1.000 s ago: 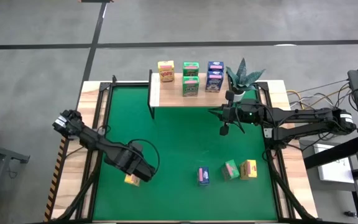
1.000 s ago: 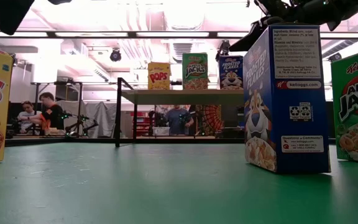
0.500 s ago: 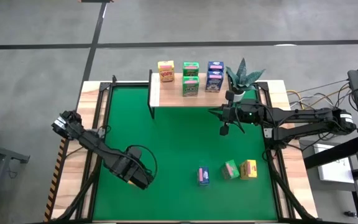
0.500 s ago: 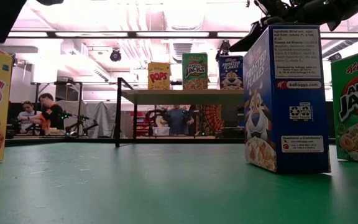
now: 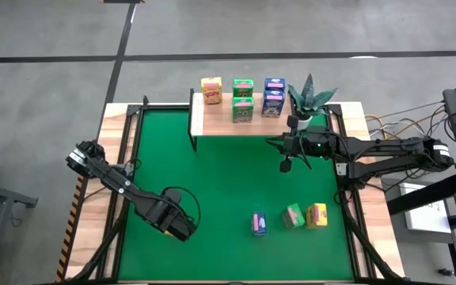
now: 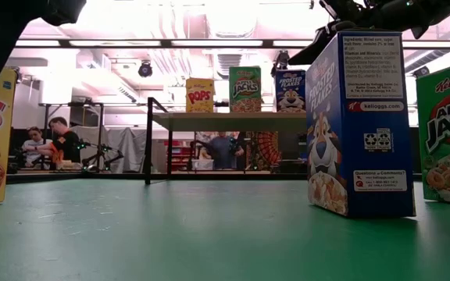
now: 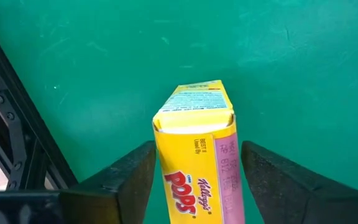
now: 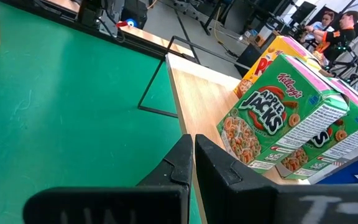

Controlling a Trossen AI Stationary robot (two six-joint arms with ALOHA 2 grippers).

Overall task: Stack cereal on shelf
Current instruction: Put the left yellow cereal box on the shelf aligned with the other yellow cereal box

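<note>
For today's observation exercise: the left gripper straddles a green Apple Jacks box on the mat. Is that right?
Not quite. The left wrist view shows the left gripper straddling a yellow Pops box, not green Apple Jacks; it does stand on the green mat.

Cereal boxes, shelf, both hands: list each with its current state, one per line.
Left hand: open, fingers either side of the yellow Pops box, gaps showing.
Yellow Pops box: upright on the green mat.
Right hand: shut, empty, raised in front of the shelf.
Shelf: carries five boxes.
Blue box, green box, yellow box: on the mat, not yet shelved.
</note>
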